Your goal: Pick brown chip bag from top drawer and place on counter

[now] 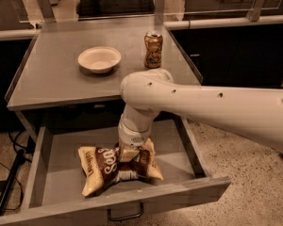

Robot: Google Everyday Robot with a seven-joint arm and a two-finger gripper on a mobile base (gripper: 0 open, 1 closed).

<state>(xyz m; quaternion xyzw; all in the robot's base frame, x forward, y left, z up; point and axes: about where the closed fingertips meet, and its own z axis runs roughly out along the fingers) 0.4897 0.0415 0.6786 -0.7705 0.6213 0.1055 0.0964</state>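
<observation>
The brown chip bag [100, 167] lies in the middle of the open top drawer [59, 171], dark brown with white lettering and cream ends. My gripper [127, 155] reaches straight down from the white arm into the drawer. It is shut on the bag's middle, and the bag bunches up around it, with its right half puckered. The fingertips are hidden in the folds. The counter [56, 76] is directly above and behind the drawer.
A cream bowl [99, 59] and a brown can [153, 49] stand on the counter's far half. The drawer's front panel has a dark bar handle [125, 216]. A speckled floor lies to the right, and cables and a dark pole are at the left.
</observation>
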